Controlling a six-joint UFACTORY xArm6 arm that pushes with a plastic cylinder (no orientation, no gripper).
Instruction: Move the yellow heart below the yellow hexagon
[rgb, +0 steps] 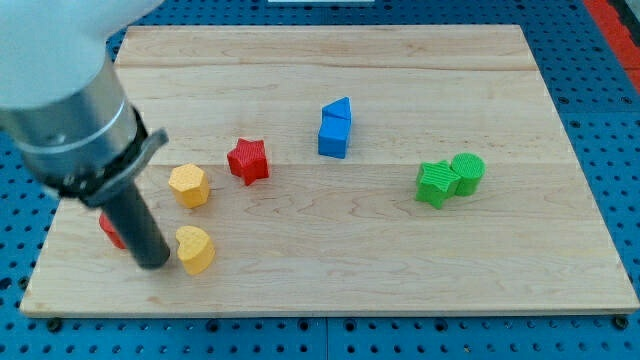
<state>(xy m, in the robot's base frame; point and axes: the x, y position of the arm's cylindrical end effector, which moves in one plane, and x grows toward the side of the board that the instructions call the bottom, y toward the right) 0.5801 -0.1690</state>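
Observation:
The yellow heart (195, 249) lies near the view's bottom left of the wooden board (400, 250). The yellow hexagon (188, 185) sits just above it, slightly to the left. My tip (153, 262) rests on the board just left of the yellow heart, close to or touching its left side. The arm's grey body covers the view's top left.
A red block (111, 231) is partly hidden behind the rod at the left. A red star (248, 160) lies right of the hexagon. A blue triangle (339, 108) and blue cube (333, 136) sit at centre top. A green star (435, 183) and green cylinder (467, 171) are at the right.

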